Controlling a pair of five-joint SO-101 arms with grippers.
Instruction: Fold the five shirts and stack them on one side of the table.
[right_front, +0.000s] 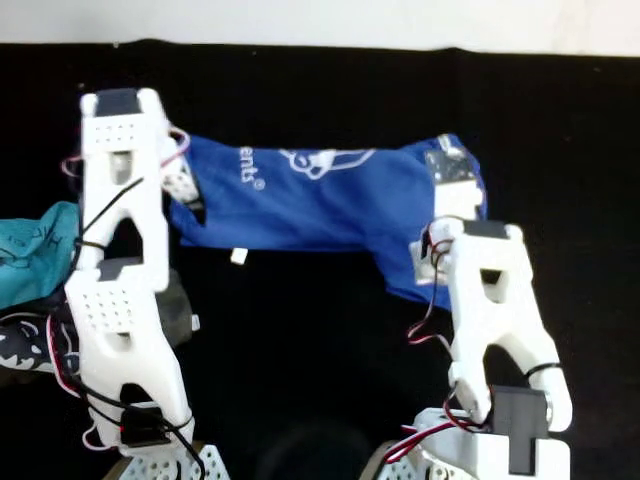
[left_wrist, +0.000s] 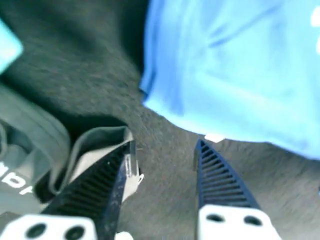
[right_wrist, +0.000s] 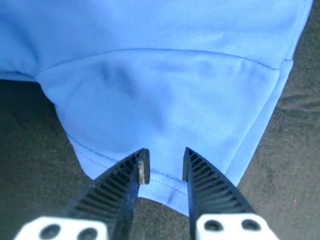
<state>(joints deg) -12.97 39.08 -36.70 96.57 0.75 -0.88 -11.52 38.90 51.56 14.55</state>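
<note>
I have the blue shirt (right_front: 320, 200) stretched lengthways across the far middle of the black worktop (right_front: 300, 350), white print facing up. The high view gives me its full length. The wrist views add that my left claw (left_wrist: 165, 145) gapes empty just off its edge, beside grey cloth (left_wrist: 35, 135), while my right claw (right_wrist: 165, 152) stands part open, gripping nothing, over a hemmed corner.

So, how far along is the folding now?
Done: the blue shirt looks folded into a long band. In hand: the left claw and right claw hang open at its ends, gripping nothing. Remaining: folding it shorter and stacking; a teal shirt and a dark patterned one sit bunched at the table edge.
</note>
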